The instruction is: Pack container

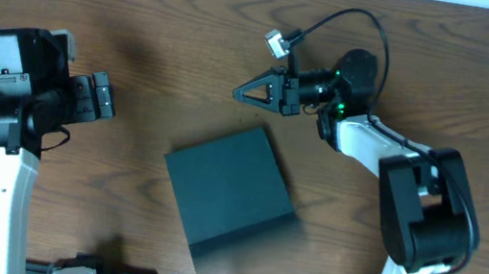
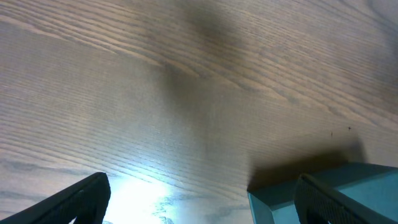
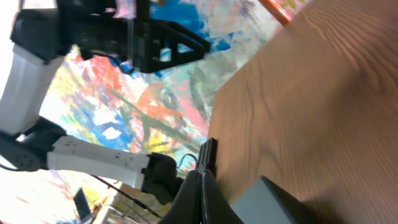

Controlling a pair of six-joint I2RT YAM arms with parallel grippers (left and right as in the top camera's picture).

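Surface: brown wood-grain table (image 1: 147, 6), camera looking straight down on it.
Box spot: container (image 1: 229, 187) sits mid-table toward the near edge, lid down flat, turned at an angle.
Left side: left gripper (image 1: 110, 99) is way off to the left, well apart from the container, jaws spread wide with nothing in them. Its wrist view catches one teal corner at lower right.
Right side: right gripper (image 1: 239, 94) is behind the container's far corner, not touching it, fingers pinched together on nothing.
Background: colourful paint-splashed backdrop (image 3: 155, 93) past the table edge.
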